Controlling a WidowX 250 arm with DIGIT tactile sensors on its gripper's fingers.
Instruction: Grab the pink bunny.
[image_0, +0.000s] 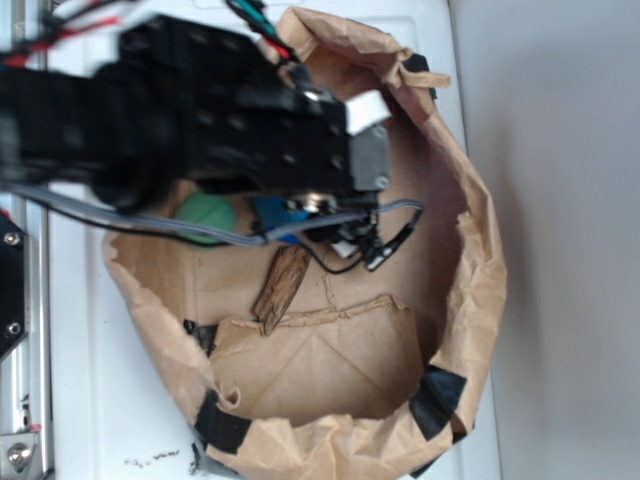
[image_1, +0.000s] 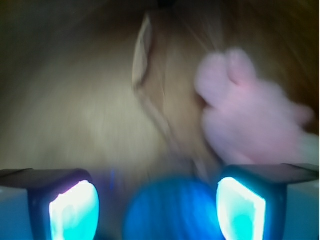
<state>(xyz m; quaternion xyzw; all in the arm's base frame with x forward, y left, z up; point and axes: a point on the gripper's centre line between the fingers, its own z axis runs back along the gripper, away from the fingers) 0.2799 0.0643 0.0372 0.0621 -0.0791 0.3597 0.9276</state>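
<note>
The pink bunny (image_1: 250, 120) lies on the brown paper in the wrist view, blurred, ahead of and just above my right fingertip (image_1: 240, 210). My gripper (image_1: 157, 210) is open, its two pads wide apart. A blue ball (image_1: 172, 212) sits low between the pads, touching neither. In the exterior view the black arm (image_0: 220, 110) reaches into the paper bag (image_0: 470, 300) and hides the bunny. There the blue ball (image_0: 275, 215) shows just under the arm.
A green ball (image_0: 205, 215) lies left of the blue one, partly under the arm. A brown wooden piece (image_0: 282, 288) lies on the bag's floor. The bag's crumpled walls rise all round, with a folded paper flap (image_1: 142, 55) ahead.
</note>
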